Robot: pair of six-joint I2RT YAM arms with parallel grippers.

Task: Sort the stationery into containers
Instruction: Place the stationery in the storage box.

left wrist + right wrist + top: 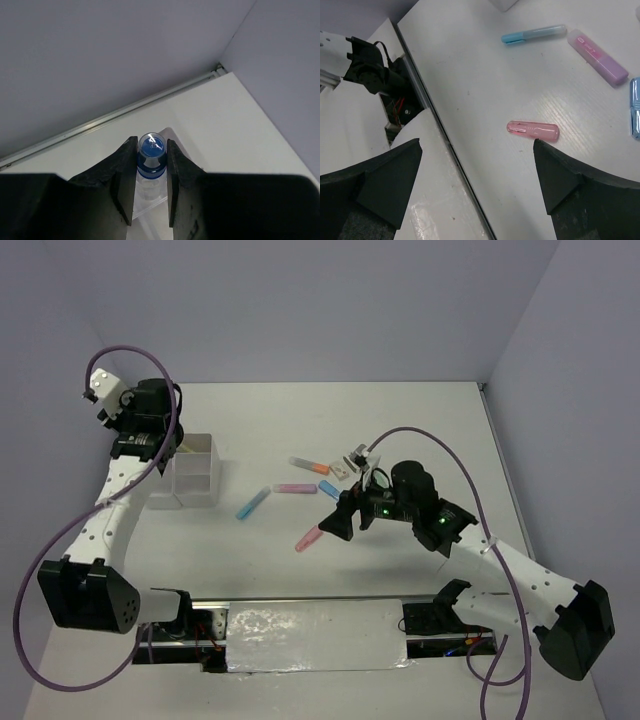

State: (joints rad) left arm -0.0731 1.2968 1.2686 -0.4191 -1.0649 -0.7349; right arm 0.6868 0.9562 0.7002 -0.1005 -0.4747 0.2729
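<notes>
A white tabletop is closed in by plain grey-lilac walls, which meet in a corner at the upper right of the overhead view. A glossy white strip runs along the tabletop's near edge at the bottom of the frame. At centre left stands the translucent organizer. The left fingers are above it, partly closed and clamped on the blue-capped bottle. Markers lie loose mid-frame: a pale blue marker, a lilac-pink marker and an orange-tipped marker. The right fingers are spread wide, holding nothing, above a short pink marker.
</notes>
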